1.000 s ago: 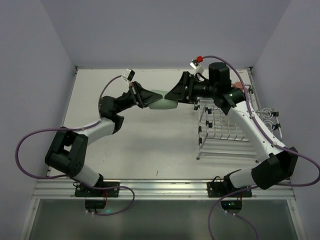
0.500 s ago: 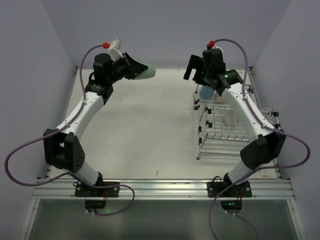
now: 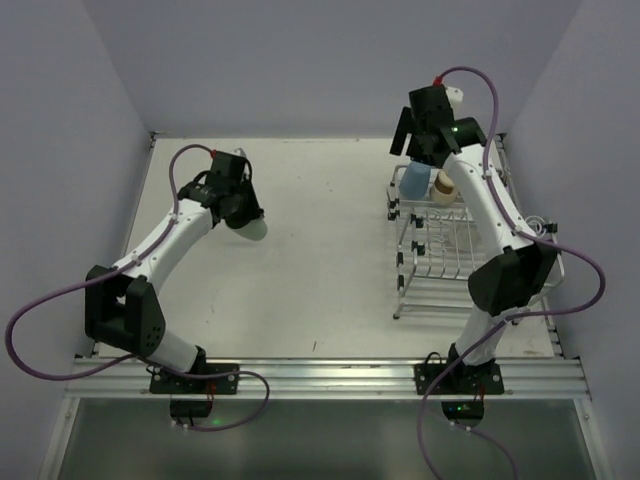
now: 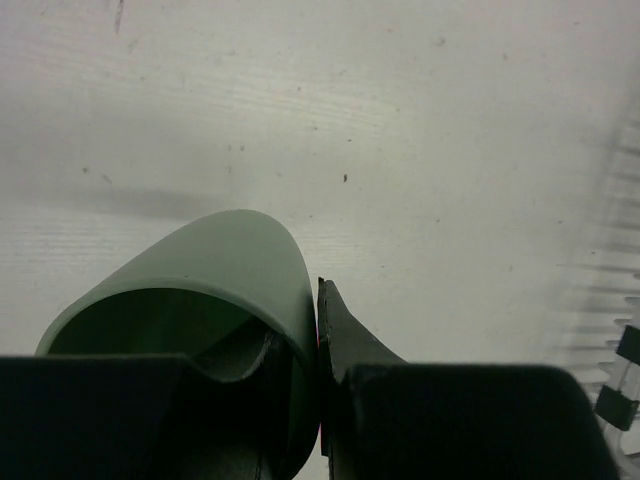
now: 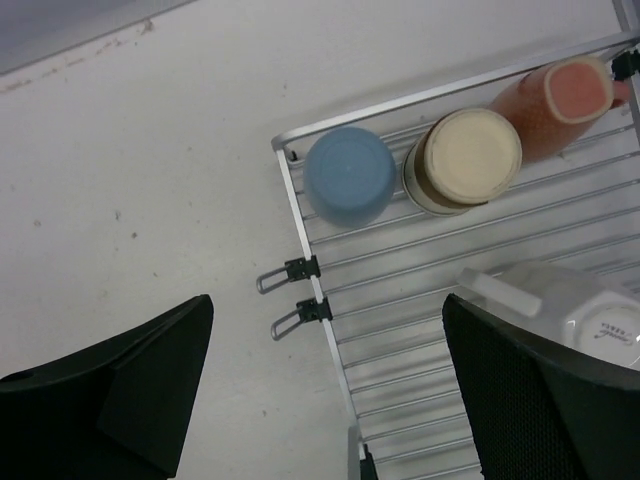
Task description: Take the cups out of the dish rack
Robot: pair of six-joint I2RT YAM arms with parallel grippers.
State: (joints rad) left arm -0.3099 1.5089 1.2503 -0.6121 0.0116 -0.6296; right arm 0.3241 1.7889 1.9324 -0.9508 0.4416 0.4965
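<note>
The pale green cup (image 4: 230, 290) looks matt, smooth plastic. The dish rack (image 5: 430, 290) is bright bare metal wire. At four o'clock in the right wrist view the white cup (image 5: 580, 310) shines glossy, perhaps glazed ceramic. The table (image 5: 150, 130) is matt white, lightly scuffed.

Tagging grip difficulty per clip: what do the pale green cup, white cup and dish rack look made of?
Pale green cup: smooth, even colour, dull sheen; plastic or matte-glazed ceramic, unclear which.
White cup: glossy, printed mark on its base; probably glazed ceramic.
Dish rack: thin silvery rods and rails, bright finish; likely plated or stainless steel wire.
</note>
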